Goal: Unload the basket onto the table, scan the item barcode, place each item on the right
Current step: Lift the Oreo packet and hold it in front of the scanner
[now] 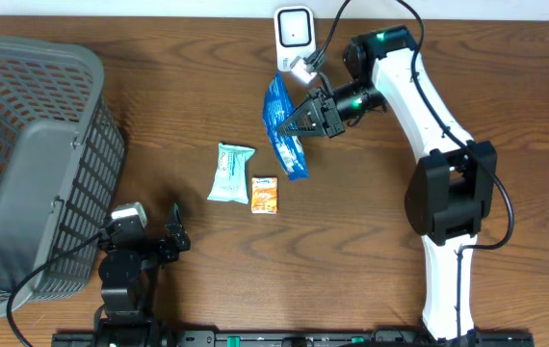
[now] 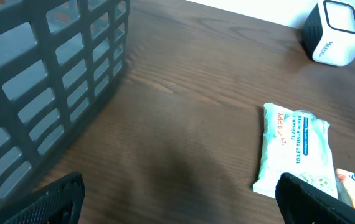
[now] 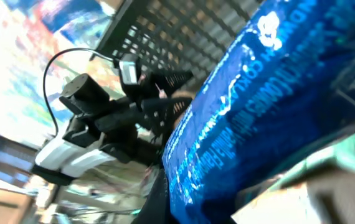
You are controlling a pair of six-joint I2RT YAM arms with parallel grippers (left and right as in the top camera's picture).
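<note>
- The pick-up looks done: the blue packet (image 1: 282, 130) is off the counter (image 1: 371, 251), pinched in the right gripper (image 1: 305, 118), whose jaws are closed tight on the thin film.
- The packet hangs just below the white scanner (image 1: 294, 31), its upper end near the scanner's base. The gripper holds it at its right edge, about midway along.
- In the right wrist view the blue film fills much of the right half of the frame. No barcode can be made out there, so I cannot tell whether the code faces the scanner.
- What is left, by my reading: turn the barcode to the scanner window and get a read.
- The left gripper (image 1: 159, 236) is spread wide and empty, low by the grey basket (image 1: 24, 164), well apart from the packet.
- A wipes pack (image 1: 230, 173) and an orange sachet (image 1: 265, 194) lie on the counter, untouched.
</note>
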